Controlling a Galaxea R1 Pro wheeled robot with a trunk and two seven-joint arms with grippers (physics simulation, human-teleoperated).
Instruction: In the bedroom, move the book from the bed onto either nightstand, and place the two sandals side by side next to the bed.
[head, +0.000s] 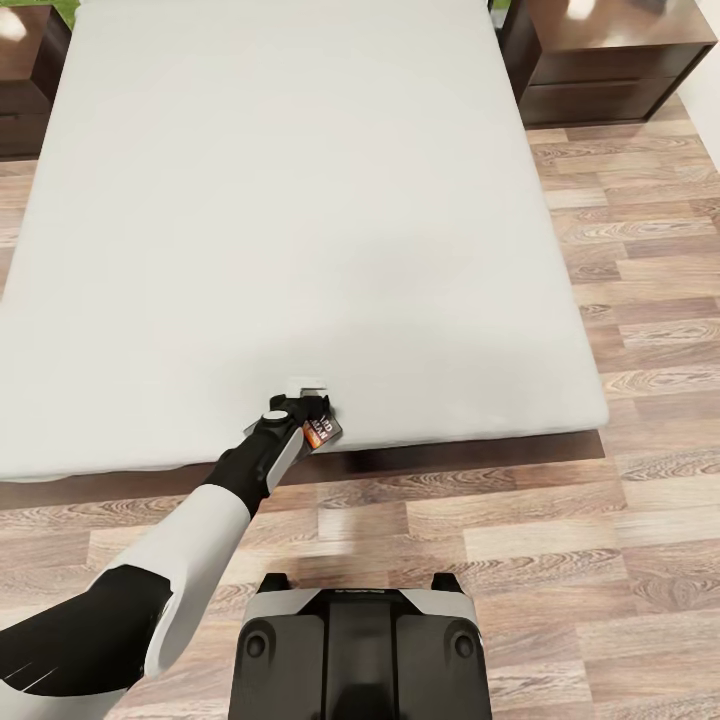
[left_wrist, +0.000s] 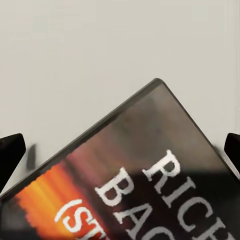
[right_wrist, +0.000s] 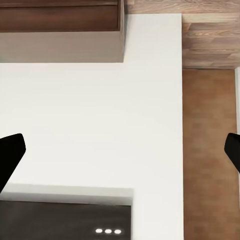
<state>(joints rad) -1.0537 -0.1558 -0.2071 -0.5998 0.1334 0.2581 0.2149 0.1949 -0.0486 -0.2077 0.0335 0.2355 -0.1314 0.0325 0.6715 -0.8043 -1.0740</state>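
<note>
The book (head: 322, 430) sits at the near edge of the bed (head: 300, 220), under the left tool (head: 305, 405), whose dark fingertips (left_wrist: 11, 152) stand wide apart on either side of the cover, seemingly not clamping it. A nightstand (head: 610, 60) stands at each far corner, partly cut off. The right tool's tips (right_wrist: 10, 150) are spread with nothing between them; bare plank floor (head: 640, 300) runs alongside.

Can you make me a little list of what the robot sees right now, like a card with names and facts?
room floor: wood planks
bed: big pale-grey mattress
book: near the bed's foot edge, orange band and white letters
left gripper: over the book, fingertips spread to either side of it in the wrist view
right gripper: fingertips far apart, nothing between them
nightstand: dark brown, by the bed's head
</note>
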